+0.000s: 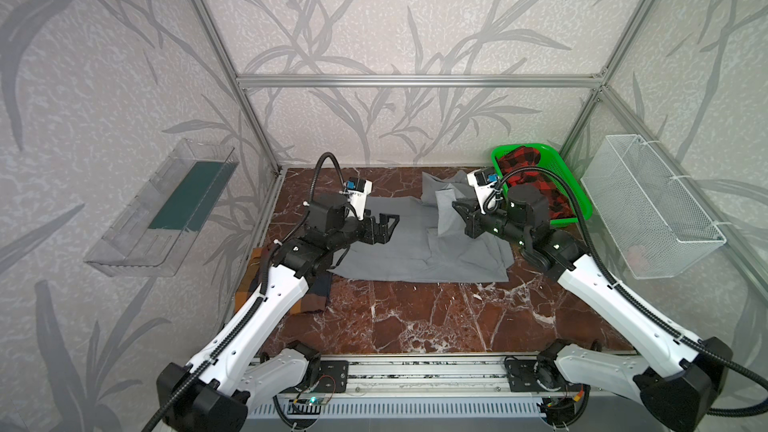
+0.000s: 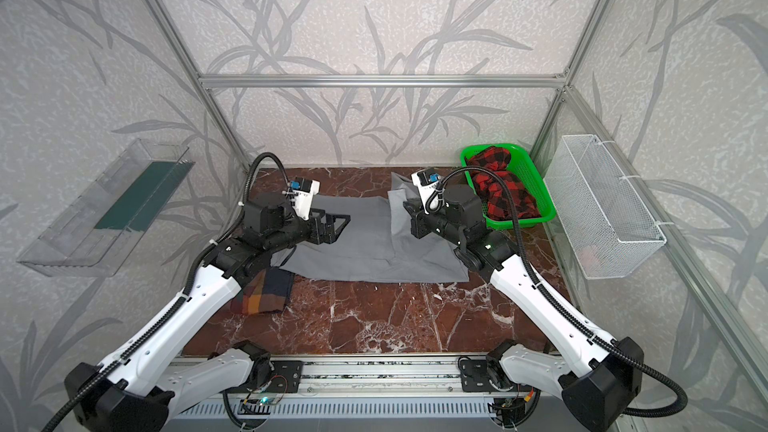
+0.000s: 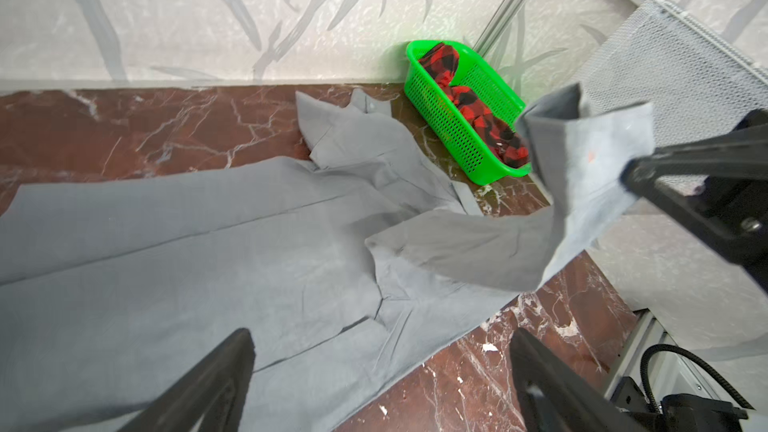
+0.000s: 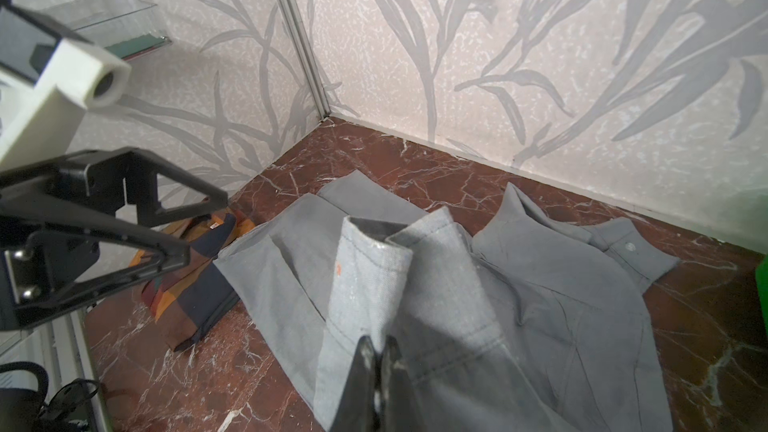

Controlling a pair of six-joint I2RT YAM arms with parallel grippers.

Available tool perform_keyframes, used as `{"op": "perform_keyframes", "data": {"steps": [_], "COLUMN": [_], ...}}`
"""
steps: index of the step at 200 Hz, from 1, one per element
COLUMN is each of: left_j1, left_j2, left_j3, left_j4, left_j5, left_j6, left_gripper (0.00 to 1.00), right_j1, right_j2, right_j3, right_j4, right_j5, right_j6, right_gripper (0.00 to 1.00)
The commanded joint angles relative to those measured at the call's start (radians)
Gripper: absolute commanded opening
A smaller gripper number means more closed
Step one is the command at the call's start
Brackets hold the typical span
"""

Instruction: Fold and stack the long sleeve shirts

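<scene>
Pinching the cuff [image 4: 374,268] of the grey shirt [image 1: 415,251] in the right gripper [image 4: 374,347], with jaws closed tight on the cloth, and holding that sleeve end raised off the table [image 1: 415,317]. Hovering the left gripper [image 1: 392,228] over the shirt's left part, spread wide, with nothing between its fingers. Lying flat across the middle of the marble, with the near hem running straight and the collar rumpled toward the back wall, just beside the green basket [image 1: 577,209]. Resting folded at the table's left edge, partly under the left arm, in the case of the checked shirt [image 2: 266,292]. Leaving bare marble along the front, between hem and rail. Crowding the right rear corner with the basket and its red-and-black cloth [image 1: 536,189].
</scene>
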Motion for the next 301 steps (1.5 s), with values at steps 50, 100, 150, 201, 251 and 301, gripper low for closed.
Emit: {"op": "perform_keyframes", "data": {"steps": [50,100,150,201,251,301], "left_j1": [-0.145,-0.184,-0.182,-0.182,-0.172,-0.142], "left_j2": [0.254,0.337,0.398,0.424,0.415,0.352], "left_j3": [0.268,0.326,0.374,0.388,0.384,0.252], "left_j4": [0.022,-0.045,-0.094,-0.075,-0.101,0.088], "left_j5": [0.145,0.103,0.114,0.176,0.166,0.29], "left_j6": [0.135,0.158,0.174,0.148,0.134,-0.053], "left_gripper": [0.91,0.9,0.75,0.47,0.74,0.77], "right_j1": [0.039,0.058,0.066,0.069,0.071,0.071], "right_j2": [-0.024,-0.039,-0.051,-0.055,-0.061,-0.065], "right_j3": [-0.038,-0.065,-0.079,-0.087,-0.098,-0.11], "right_j4": [0.026,0.032,0.047,0.05,0.057,0.074], "right_j5": [-0.029,0.0,0.0,0.012,0.028,0.029], "right_j6": [-0.049,-0.073,-0.08,-0.088,-0.094,-0.09], "right_gripper": [0.0,0.0,0.0,0.0,0.0,0.0]}}
